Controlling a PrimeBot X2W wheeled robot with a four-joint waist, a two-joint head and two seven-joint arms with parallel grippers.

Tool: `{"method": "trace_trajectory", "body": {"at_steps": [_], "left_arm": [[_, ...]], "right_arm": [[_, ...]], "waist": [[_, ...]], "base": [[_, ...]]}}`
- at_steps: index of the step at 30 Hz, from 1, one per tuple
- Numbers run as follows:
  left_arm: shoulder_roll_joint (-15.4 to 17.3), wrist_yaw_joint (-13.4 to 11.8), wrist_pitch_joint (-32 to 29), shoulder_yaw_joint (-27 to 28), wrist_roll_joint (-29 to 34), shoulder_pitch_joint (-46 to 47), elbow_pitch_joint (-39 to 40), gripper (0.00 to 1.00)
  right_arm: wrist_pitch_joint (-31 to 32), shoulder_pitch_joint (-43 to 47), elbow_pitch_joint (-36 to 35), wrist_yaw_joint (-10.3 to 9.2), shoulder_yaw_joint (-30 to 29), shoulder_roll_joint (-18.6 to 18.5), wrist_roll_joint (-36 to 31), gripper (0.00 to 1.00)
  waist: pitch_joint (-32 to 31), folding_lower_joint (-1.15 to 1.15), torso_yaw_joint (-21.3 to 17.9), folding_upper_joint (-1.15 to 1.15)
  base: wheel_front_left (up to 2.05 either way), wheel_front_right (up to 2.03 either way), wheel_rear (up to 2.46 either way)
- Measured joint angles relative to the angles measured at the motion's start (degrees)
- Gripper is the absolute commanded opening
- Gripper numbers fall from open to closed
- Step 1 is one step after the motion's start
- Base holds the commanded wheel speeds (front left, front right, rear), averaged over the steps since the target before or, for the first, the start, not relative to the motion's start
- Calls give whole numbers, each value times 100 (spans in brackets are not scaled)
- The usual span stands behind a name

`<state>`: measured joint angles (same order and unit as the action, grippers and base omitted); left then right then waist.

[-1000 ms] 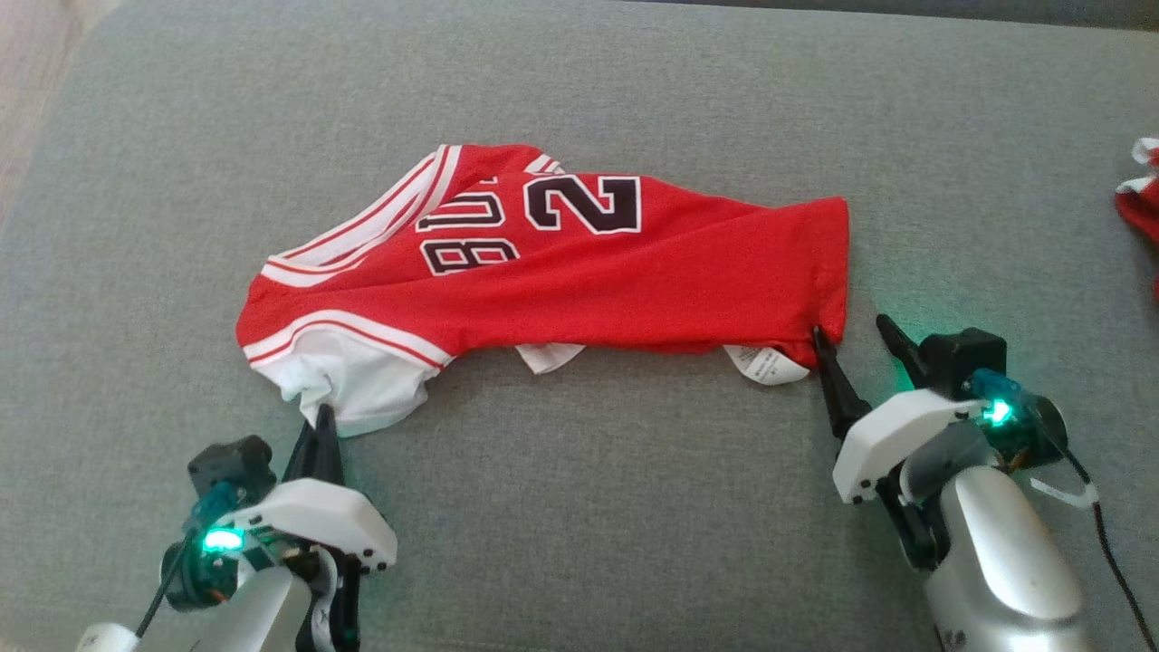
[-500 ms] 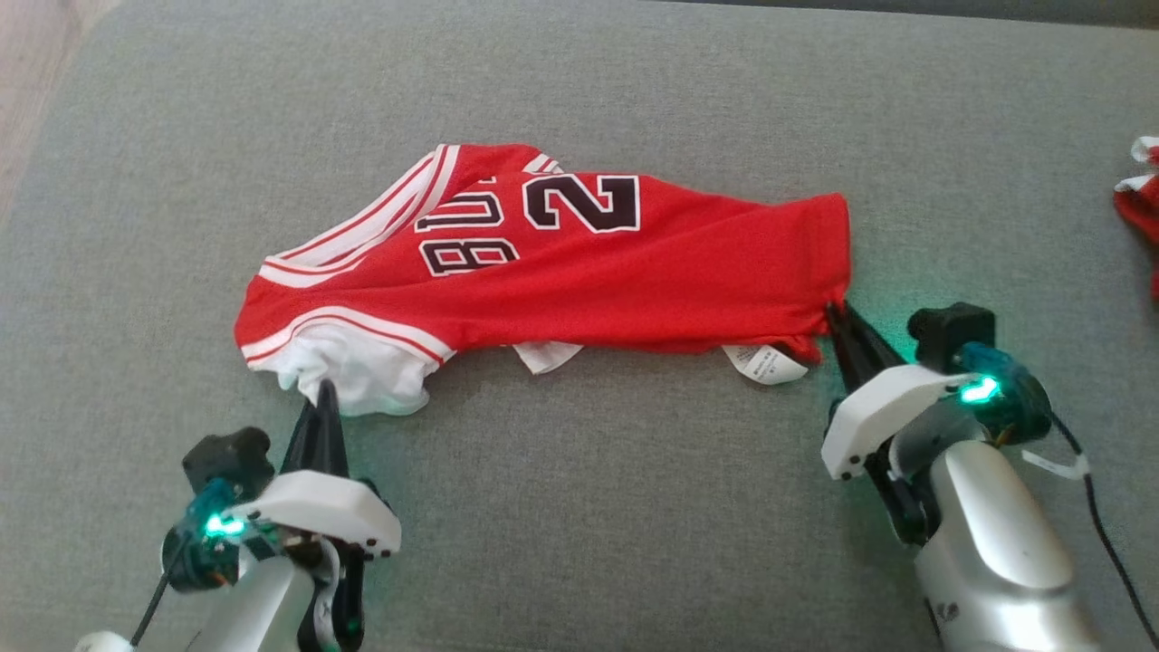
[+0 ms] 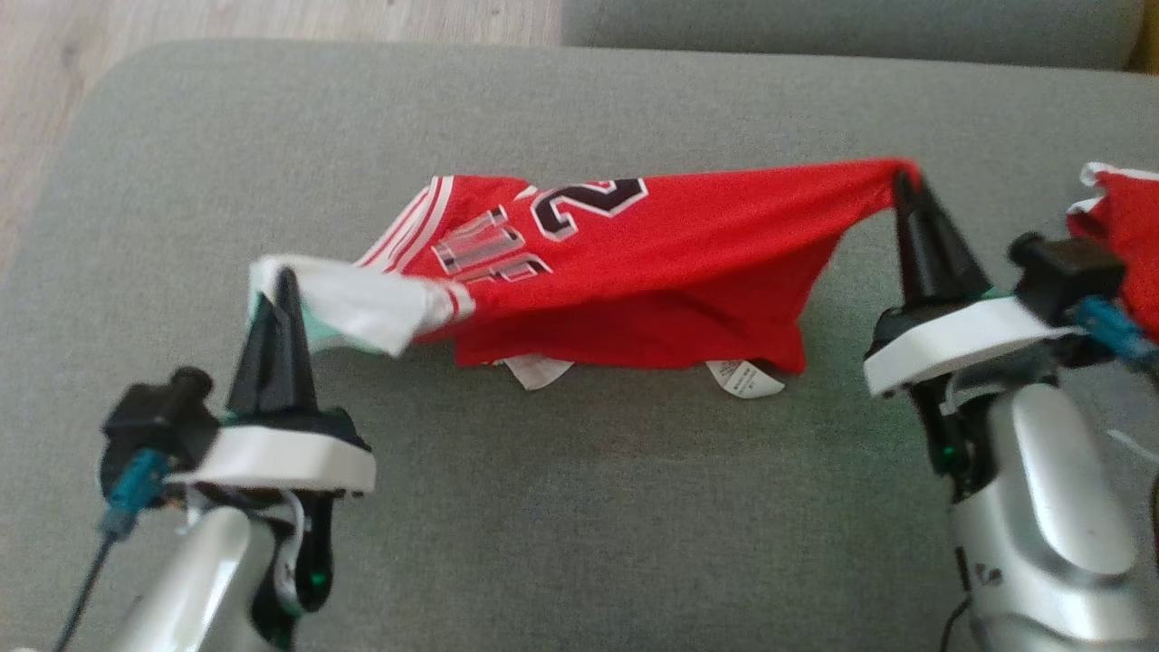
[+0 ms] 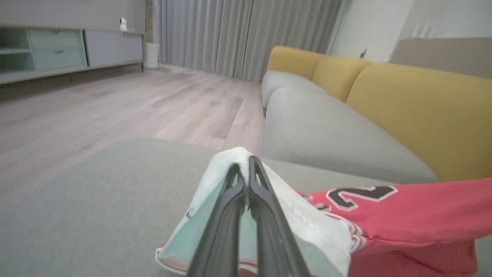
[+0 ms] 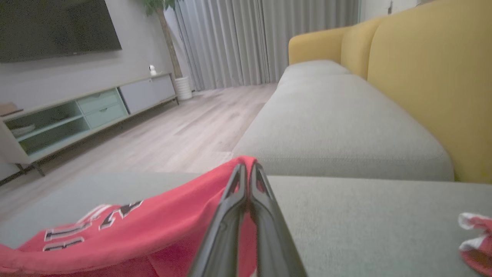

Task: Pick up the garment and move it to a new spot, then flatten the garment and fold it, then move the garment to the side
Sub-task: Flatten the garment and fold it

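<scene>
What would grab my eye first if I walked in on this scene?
The red jersey with its black number, strung across the middle of the grey cushion like washing on a line. The left claw pinches its white end and the right claw its red corner, both shut tight. At the far right edge lies a second red garment.

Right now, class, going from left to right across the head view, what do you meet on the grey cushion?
The left gripper → red jersey → right gripper → second red garment.
</scene>
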<state>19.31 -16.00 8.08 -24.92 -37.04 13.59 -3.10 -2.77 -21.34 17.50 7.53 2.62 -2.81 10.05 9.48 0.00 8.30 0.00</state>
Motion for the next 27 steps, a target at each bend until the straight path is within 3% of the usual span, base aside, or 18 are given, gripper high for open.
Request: {"method": "trace_trajectory", "body": {"at_steps": [13, 21, 27], "left_arm": [[875, -349, -805, 151, 599, 454, 2565, 0], [1258, -259, -1507, 250, 856, 1524, 3510, 0], [1287, -56, -1901, 151, 873, 2243, 3559, 0]], "right_arm": [[305, 469, -2660, 0, -654, 3, 94, 0], [813, 479, -4189, 0, -894, 4, -151, 0], [1203, 465, -4664, 0, -1074, 4, -302, 0]], "waist": [[-669, -1, -166, 0], [-971, -1, -432, 0], [-870, -1, -554, 0]], "base": [[0, 0, 0], [0, 0, 0], [0, 0, 0]]}}
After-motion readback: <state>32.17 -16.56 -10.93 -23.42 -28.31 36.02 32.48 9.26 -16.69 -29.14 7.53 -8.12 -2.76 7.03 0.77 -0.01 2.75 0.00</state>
